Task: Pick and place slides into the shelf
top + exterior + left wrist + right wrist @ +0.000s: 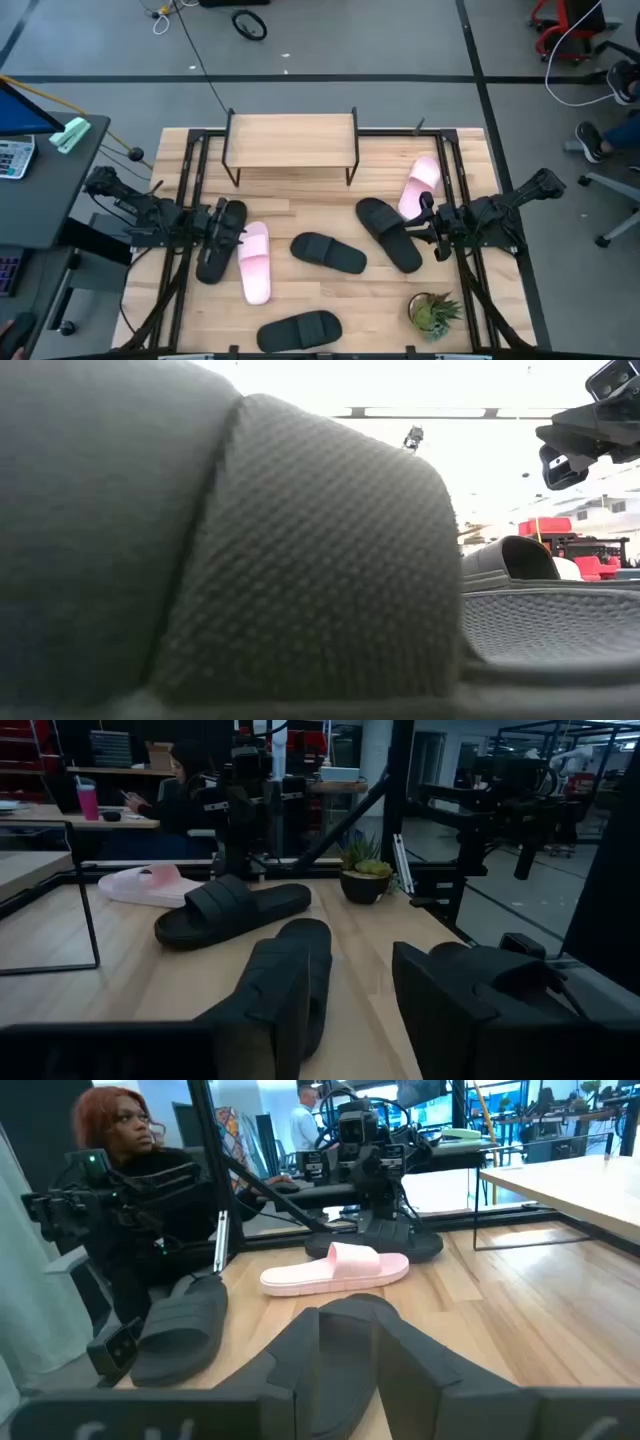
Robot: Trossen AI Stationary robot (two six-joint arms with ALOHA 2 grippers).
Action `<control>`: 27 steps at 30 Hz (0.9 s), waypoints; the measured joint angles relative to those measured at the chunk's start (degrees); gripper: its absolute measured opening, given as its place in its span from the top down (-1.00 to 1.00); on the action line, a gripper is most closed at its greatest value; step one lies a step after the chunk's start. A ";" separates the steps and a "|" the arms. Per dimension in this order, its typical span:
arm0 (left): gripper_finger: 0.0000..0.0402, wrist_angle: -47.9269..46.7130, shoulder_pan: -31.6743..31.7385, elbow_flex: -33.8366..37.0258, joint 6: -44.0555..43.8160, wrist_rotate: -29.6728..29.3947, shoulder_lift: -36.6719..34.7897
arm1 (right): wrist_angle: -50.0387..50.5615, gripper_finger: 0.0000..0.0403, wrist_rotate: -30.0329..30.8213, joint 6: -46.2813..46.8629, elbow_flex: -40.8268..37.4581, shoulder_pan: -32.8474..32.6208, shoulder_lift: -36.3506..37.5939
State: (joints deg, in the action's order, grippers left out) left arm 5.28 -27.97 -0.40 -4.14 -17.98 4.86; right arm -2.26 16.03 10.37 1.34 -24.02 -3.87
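Note:
The shelf (290,140) stands at the table's far side, its plank top bare. Six slides lie flat on the tabletop. One black slide (220,242) is under my left gripper (216,228), with a pink one (256,264) beside it. Other black slides lie at the centre (328,253), right of centre (388,233) and by the near edge (300,330). The second pink slide (420,185) is at the right. My left gripper (350,1010) is open and level, pointing right. My right gripper (432,222) (350,1380) is open, pointing left at the right-of-centre slide (340,1330).
A small potted plant (433,312) stands near the table's near right corner. A black slide's strap (250,560) fills most of the low view. A person (120,1140) sits beyond the table's left side. Bare wood shows between the shelf and the slides.

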 joint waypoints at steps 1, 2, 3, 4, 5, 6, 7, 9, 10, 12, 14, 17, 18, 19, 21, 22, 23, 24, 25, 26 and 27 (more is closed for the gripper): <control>0.28 0.00 -0.01 0.02 0.00 0.00 0.01 | 0.00 0.51 0.00 0.00 -0.02 -0.01 0.01; 0.28 0.00 -0.02 0.02 0.02 0.01 0.00 | 0.02 0.51 0.00 0.02 0.00 -0.01 -0.01; 0.29 0.01 0.00 0.02 0.00 0.01 0.01 | 0.01 0.51 0.00 0.00 0.00 -0.01 0.00; 0.29 0.00 0.00 0.01 0.00 0.01 0.01 | 0.00 0.51 0.00 0.00 0.00 -0.01 -0.01; 0.30 0.00 -0.02 0.02 0.02 0.02 0.01 | 0.01 0.51 0.00 0.01 0.00 -0.01 0.00; 0.30 0.00 -0.02 0.00 0.00 0.00 0.00 | 0.02 0.51 0.00 0.01 0.00 0.00 0.00; 0.30 0.00 0.00 0.00 0.02 0.00 0.00 | 0.01 0.51 0.00 0.00 0.00 -0.01 0.00; 0.30 0.02 0.00 0.00 0.02 0.02 0.00 | 0.00 0.51 0.00 0.02 0.00 -0.01 -0.01; 0.29 0.00 0.00 0.02 0.00 0.01 0.00 | 0.00 0.51 0.00 0.02 0.00 -0.01 -0.01; 0.27 0.00 -0.02 0.02 0.02 0.01 0.00 | 0.02 0.51 0.00 0.02 0.00 -0.01 0.00; 0.26 0.00 -0.02 0.00 0.02 0.00 0.00 | 0.01 0.51 0.00 0.01 0.00 -0.01 0.00; 0.24 0.00 -0.02 0.00 0.00 0.00 0.00 | 0.02 0.51 0.00 0.00 -0.02 -0.01 -0.01; 0.24 0.00 -0.01 0.02 0.00 0.01 0.01 | 0.00 0.51 0.00 0.00 0.00 0.01 -0.01; 0.24 0.00 0.00 0.01 0.01 0.02 0.00 | 0.01 0.51 0.00 0.01 0.00 -0.01 0.00; 0.25 0.00 -0.01 0.01 0.02 0.01 0.00 | 0.01 0.51 0.00 0.00 0.00 -0.01 0.01; 0.25 0.00 0.00 0.01 0.02 0.02 0.00 | 0.01 0.51 0.00 0.00 0.00 -0.01 -0.01; 0.26 0.00 -0.01 0.00 0.00 0.00 0.02 | 0.01 0.51 0.00 0.00 0.00 0.00 -0.01; 0.27 0.00 -0.02 0.01 0.02 0.02 0.01 | 0.00 0.51 0.00 0.00 -0.01 0.00 0.00; 0.28 0.01 -0.02 0.01 0.01 0.02 0.01 | 0.01 0.51 0.00 0.02 0.00 -0.01 0.01; 0.29 0.00 -0.01 0.02 0.00 0.00 0.00 | 0.01 0.51 0.00 0.00 0.00 -0.01 -0.01; 0.29 0.00 0.00 0.02 0.00 0.00 0.02 | 0.01 0.51 0.00 0.00 0.00 -0.01 0.00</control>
State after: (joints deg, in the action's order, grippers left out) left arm 5.28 -27.97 -0.38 -4.14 -17.98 4.88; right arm -2.25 16.03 10.37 1.34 -24.03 -3.87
